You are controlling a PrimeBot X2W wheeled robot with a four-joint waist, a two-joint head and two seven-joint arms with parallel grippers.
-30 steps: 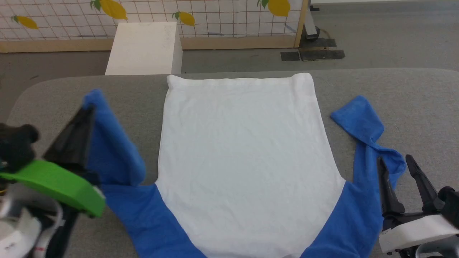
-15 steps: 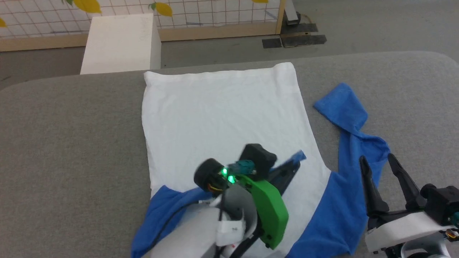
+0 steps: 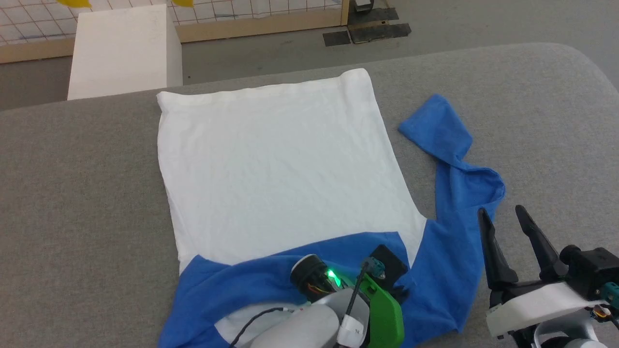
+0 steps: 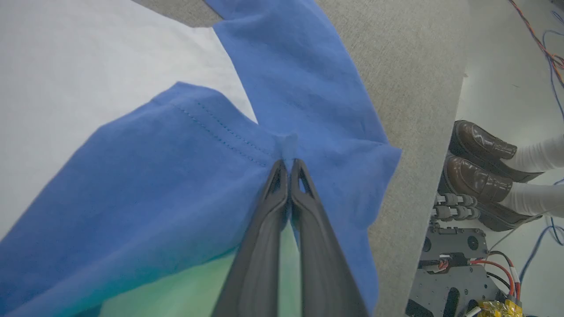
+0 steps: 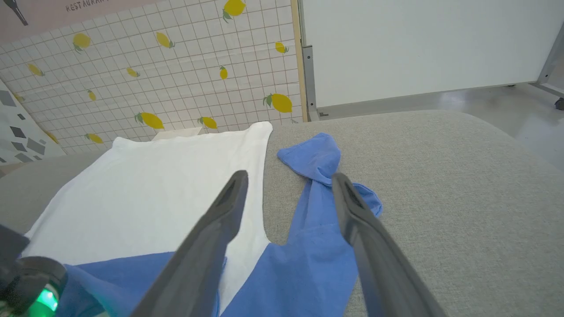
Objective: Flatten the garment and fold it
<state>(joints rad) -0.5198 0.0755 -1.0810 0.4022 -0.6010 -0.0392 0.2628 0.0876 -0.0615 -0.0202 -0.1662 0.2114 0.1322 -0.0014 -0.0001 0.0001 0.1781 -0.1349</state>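
You'll see the garment is soft, matt knit cloth, with neat stitching along its blue sleeve hem. Your desk is covered in coarse grey woven fabric. The left claw and right claw look like matt dark plastic. The green wrist cover is smooth plastic. The person's brown shoes shine like polished leather.

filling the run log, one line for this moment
left gripper: shut on left sleeve, across garment body | right gripper: open, by twisted right sleeve
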